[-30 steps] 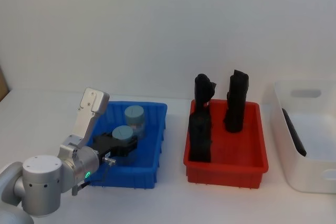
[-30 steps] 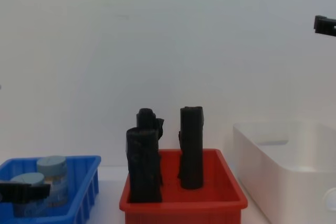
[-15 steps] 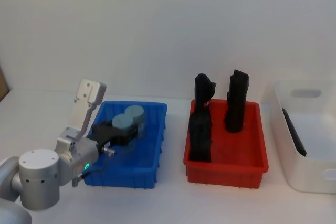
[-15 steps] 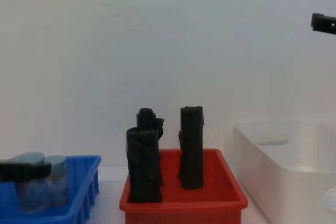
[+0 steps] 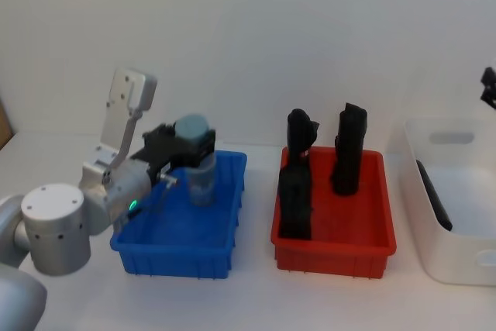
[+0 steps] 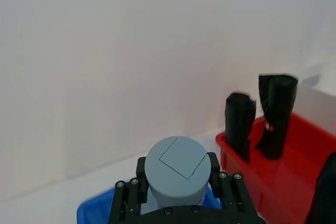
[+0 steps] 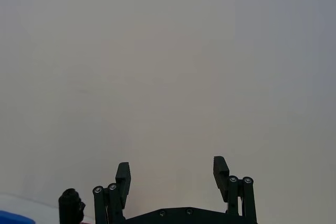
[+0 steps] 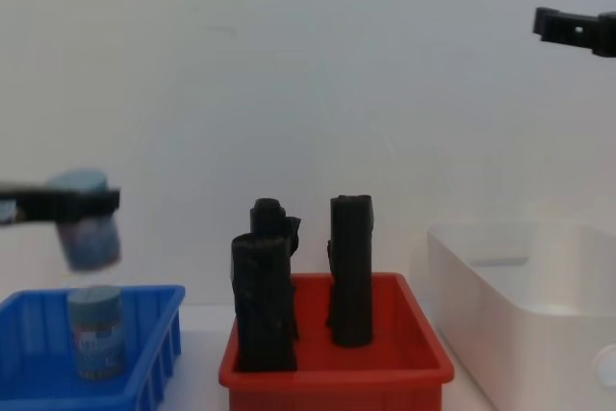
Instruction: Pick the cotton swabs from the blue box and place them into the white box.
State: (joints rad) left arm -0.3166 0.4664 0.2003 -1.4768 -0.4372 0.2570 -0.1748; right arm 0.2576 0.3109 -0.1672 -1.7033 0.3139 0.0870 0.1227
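Observation:
My left gripper is shut on one tub of cotton swabs and holds it in the air above the blue box. The chest view shows that held tub well above the box's rim, and the left wrist view shows its grey-blue lid between the fingers. A second tub stands upright inside the blue box. The white box stands at the far right. My right gripper is open, raised high near the white box.
A red bin with three upright black rolls stands between the blue box and the white box. A dark long object lies inside the white box. A pale wall runs behind the table.
My left gripper has lifted one tub up out of the blue box, and the other tub stays inside. The right gripper has shifted a little to the left, still high.

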